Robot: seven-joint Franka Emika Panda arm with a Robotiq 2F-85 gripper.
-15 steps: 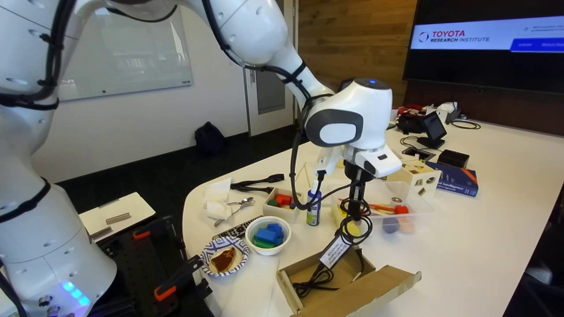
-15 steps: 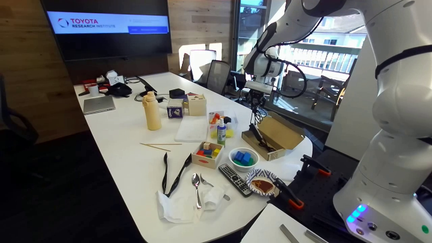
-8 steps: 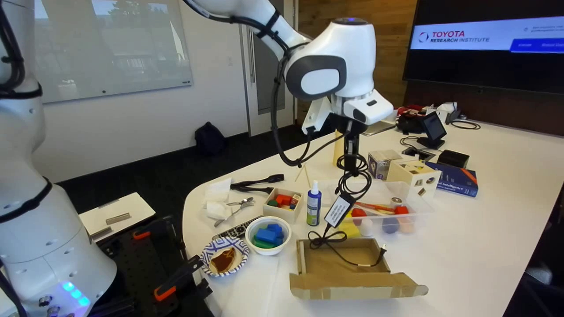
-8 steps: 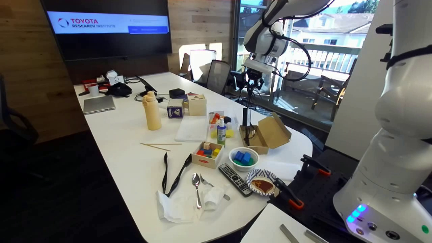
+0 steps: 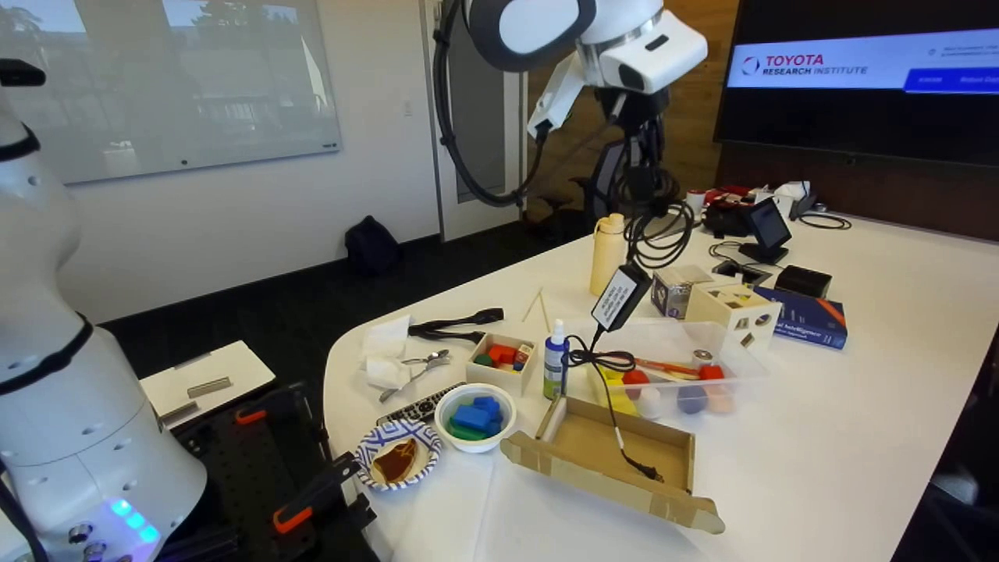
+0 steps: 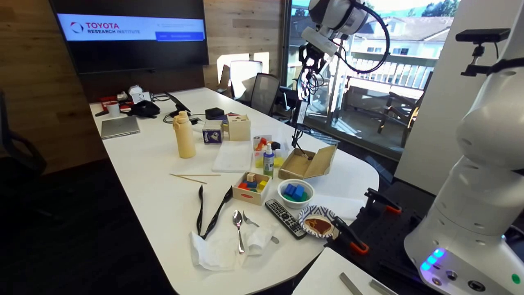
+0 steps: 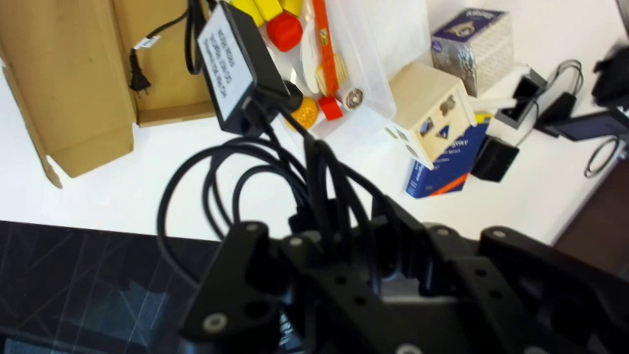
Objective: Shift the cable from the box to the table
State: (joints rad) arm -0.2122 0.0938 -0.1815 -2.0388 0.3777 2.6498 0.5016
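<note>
Lifted since the earlier frame, with the cable (image 5: 622, 299) in tow and the box (image 5: 577, 437) turned below the fingers (image 5: 643, 181); closed on the loops (image 7: 318, 182), with the long axis dropping steeply beneath to a plug end (image 7: 139, 76) in the box, perhaps touching its floor; probably needing more height before going sideways to the table (image 5: 804, 437).

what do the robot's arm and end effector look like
The arm is glossy white and rounded, with black straps, looping black wiring, and a white wrist panel edged in dark grey. Blue lights glow on its base. The end effector is black and jointed, with pale, round screw heads.
</note>
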